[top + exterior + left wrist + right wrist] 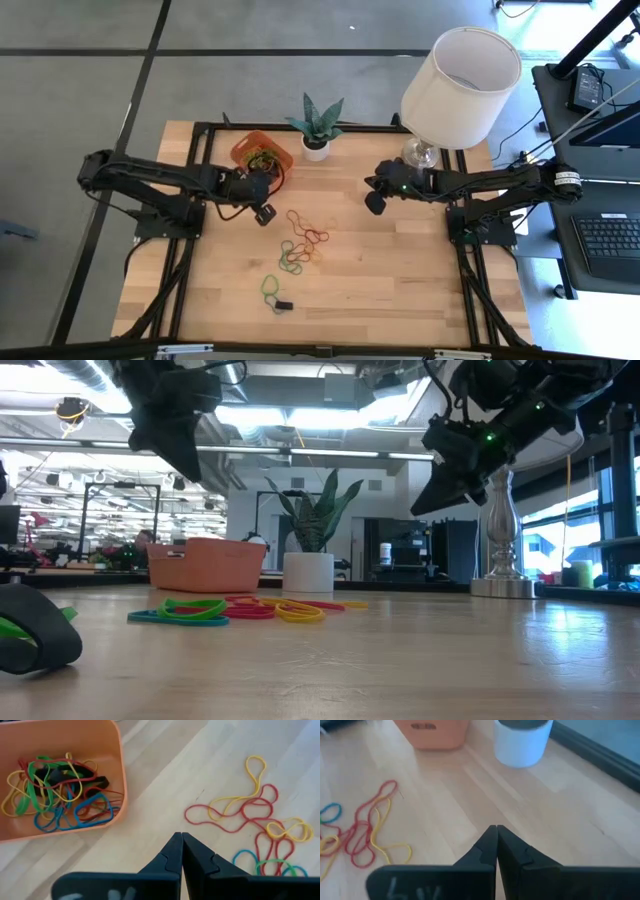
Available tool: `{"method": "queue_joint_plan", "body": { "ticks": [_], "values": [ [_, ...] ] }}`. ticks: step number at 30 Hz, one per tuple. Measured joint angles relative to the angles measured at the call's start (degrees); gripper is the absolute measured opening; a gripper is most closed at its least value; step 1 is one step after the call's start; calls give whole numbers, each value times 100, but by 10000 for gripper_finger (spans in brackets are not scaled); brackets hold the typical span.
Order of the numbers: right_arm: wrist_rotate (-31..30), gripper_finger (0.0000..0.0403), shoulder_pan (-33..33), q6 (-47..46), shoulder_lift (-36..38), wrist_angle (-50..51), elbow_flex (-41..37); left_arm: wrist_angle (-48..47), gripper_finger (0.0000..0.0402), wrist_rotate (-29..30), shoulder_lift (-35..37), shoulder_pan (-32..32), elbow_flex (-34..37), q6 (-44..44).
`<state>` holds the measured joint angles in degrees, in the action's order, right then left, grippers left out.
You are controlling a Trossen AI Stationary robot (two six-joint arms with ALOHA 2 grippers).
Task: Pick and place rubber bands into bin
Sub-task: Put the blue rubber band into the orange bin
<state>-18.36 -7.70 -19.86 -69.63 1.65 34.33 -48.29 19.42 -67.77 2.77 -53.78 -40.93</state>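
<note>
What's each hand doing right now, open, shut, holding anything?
Left hand: shut, empty, beside the bin.
Right hand: shut, empty, above bare table.

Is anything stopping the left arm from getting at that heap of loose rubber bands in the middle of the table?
Probably not. The left gripper, fingers shut and empty, hangs just beside the bin, and bare wood lies between it and the loose rubber bands. The right gripper waits well off.
</note>
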Motion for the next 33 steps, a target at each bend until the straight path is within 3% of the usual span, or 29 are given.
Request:
{"method": "queue_joint_plan", "body": {
  "ticks": [7, 19, 25, 29, 33],
  "values": [
    [516, 12, 12, 72, -4, 308, 0, 40, 2, 53, 0, -2, -39, 73],
    [598, 6, 192, 66, -10, 382, 0, 44, 2, 7, -2, -272, -39, 1696],
    [594, 6, 189, 34, -13, 683, 2, -8, 2, -411, -2, -293, -42, 2660],
    [631, 12, 204, -933, -14, 1207, 2, -38, 2, -503, -2, -282, -42, 3009],
    [1233, 5, 296, -1871, -13, 1439, 2, -38, 2, -555, -2, -282, -44, 3155]
  ]
}}
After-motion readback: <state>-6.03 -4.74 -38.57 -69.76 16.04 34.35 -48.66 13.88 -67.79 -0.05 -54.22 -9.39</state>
